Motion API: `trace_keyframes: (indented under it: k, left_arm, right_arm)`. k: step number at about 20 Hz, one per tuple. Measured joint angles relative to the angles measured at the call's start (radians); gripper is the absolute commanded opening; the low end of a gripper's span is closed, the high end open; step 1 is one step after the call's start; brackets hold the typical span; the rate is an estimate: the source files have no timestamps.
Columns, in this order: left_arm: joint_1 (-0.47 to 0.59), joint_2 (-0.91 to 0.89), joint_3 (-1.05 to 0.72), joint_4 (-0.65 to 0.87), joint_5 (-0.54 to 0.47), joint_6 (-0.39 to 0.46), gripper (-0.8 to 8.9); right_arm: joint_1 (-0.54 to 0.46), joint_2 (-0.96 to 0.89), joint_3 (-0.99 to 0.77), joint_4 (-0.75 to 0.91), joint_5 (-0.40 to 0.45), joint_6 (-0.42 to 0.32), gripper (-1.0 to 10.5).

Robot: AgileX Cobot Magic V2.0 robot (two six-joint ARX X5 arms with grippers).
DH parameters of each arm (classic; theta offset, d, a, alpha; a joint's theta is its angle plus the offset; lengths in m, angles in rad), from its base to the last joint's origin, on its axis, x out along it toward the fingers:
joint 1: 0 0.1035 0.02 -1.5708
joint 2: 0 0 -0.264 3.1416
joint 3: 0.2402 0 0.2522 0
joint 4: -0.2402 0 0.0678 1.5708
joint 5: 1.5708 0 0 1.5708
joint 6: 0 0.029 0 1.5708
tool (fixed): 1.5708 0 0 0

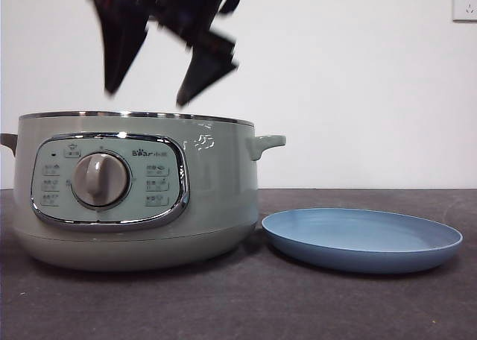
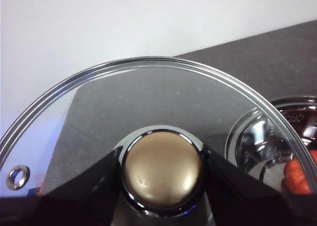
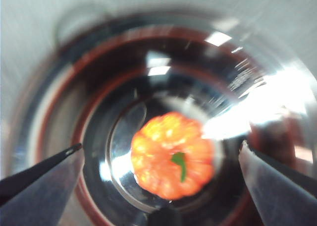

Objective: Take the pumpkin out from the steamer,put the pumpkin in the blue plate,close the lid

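Step in hand: reach into the steamer (image 1: 134, 187) and grasp the pumpkin (image 3: 172, 155), judged from the open pot and the empty blue plate (image 1: 361, 239).

Keep the right gripper (image 1: 153, 64) centred over the pumpkin, which sits upright on the steamer's polished floor, near its middle, stem up. Lower straight down so that neither jaw strikes the chrome rim. Close across the ribbed body, not the stem; the squat, rounded form will likely slip if gripped high. Expect glare from the steamer's wall to mask the jaw tips.

Pose: the right gripper hangs above the steamer's opening, jaws spread wide, one to each side of the pumpkin and well clear of it.

The left gripper (image 2: 162, 186) is clamped on the knob of the lid (image 2: 148, 102), held beside the steamer.

The blue plate rests just beside the steamer's base.
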Motion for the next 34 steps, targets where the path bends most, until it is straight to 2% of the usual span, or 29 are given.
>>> trace_keyframes:
  k: [9, 10, 12, 13, 17, 20, 23, 26, 28, 30, 32, 34]
  left_arm:
    - [0.0, 0.0, 0.0, -0.028, 0.002, 0.0, -0.09]
    - [0.0, 0.0, 0.0, -0.029, 0.002, 0.0, -0.09]
    - [0.0, 0.0, 0.0, -0.029, 0.002, 0.001, -0.09]
    - [0.0, 0.0, 0.0, -0.029, 0.002, 0.001, -0.09]
    - [0.0, 0.0, 0.0, -0.028, 0.011, 0.001, -0.09]
    - [0.0, 0.002, 0.0, 0.001, 0.014, 0.001, -0.09]
    - [0.0, 0.002, 0.0, 0.065, 0.046, 0.002, -0.09]
    - [0.0, 0.004, 0.0, 0.107, 0.097, 0.002, -0.09]
    - [0.0, 0.004, 0.0, 0.137, 0.093, 0.002, -0.09]
    - [0.0, 0.004, 0.0, 0.156, 0.092, 0.002, -0.09]
    - [0.0, 0.004, 0.0, 0.168, 0.092, 0.002, -0.09]
    - [0.0, 0.004, 0.0, 0.175, 0.092, 0.002, -0.09]
  right_arm:
    - [-0.003, 0.161, 0.0, 0.024, 0.001, -0.001, 5.9]
    - [-0.002, 0.16, 0.0, 0.025, 0.001, 0.002, 4.6]
    - [-0.003, 0.16, 0.0, 0.02, 0.002, 0.009, 0.3]
    - [-0.003, 0.16, 0.0, 0.021, 0.003, 0.009, -0.1]
    - [-0.002, 0.12, 0.0, 0.005, 0.004, 0.009, 0.0]
    - [-0.021, -0.075, 0.0, -0.075, 0.004, 0.009, 0.0]
    - [-0.106, -0.241, 0.0, -0.219, 0.005, 0.022, 0.0]
    - [-0.226, -0.328, 0.0, -0.359, 0.008, 0.071, -0.1]
    - [-0.294, -0.347, 0.0, -0.436, 0.054, 0.106, -0.1]
    - [-0.338, -0.347, -0.006, -0.482, 0.143, 0.146, -0.1]
    - [-0.351, -0.347, -0.049, -0.475, 0.233, 0.179, -0.1]
    - [-0.35, -0.347, -0.13, -0.439, 0.27, 0.2, -0.1]
